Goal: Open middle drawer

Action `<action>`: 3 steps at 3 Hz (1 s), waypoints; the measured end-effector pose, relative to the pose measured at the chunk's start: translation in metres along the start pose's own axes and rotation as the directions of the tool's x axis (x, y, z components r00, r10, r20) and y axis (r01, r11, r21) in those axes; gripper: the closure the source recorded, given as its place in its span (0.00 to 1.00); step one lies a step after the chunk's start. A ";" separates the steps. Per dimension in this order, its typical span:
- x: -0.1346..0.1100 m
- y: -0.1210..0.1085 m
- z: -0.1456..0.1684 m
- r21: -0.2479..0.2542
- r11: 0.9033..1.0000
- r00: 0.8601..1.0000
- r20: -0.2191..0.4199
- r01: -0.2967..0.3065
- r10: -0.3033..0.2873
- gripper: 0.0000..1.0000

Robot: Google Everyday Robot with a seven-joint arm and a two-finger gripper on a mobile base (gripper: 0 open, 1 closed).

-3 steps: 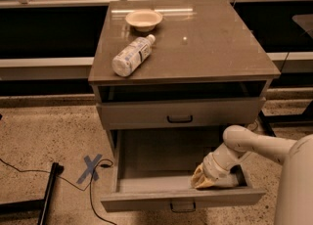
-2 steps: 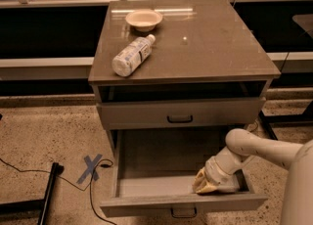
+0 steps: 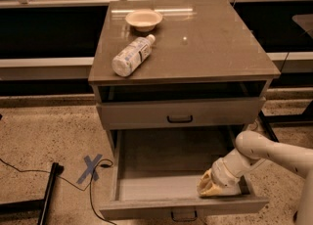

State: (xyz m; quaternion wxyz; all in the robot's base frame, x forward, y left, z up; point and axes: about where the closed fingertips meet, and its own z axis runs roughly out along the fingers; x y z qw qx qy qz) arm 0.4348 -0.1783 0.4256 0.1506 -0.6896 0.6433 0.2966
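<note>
The middle drawer (image 3: 146, 208) of the grey-brown cabinet (image 3: 215, 48) stands pulled far out toward me, and its inside shows no objects. Its small dark loop handle (image 3: 182, 215) shows at the centre of the front, at the bottom edge of the view. My gripper (image 3: 214, 188), tan-tipped on a white arm (image 3: 274, 153), is inside the drawer at its right front corner, just behind the drawer front. The top drawer (image 3: 146, 114) above is nearly shut, with a dark gap over it. The bottom drawer is hidden under the open one.
A white plastic bottle (image 3: 131, 56) lies on its side on the cabinet top, with a shallow bowl (image 3: 143, 19) behind it. A blue tape cross (image 3: 90, 168), a black cable (image 3: 29, 170) and a black stand leg (image 3: 47, 193) are on the speckled floor at left.
The middle drawer has slid further out toward me. My gripper has moved forward with it, staying at the drawer's right front corner.
</note>
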 end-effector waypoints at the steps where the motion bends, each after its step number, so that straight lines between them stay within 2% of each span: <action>1: -0.013 -0.015 -0.043 0.157 0.988 0.996 0.091 -0.010 -0.005 1.00; 2: -0.017 -0.005 -0.092 0.308 0.950 0.978 0.209 -0.053 -0.013 1.00; 3: -0.006 0.006 -0.100 0.331 0.939 0.973 0.229 -0.090 0.012 0.81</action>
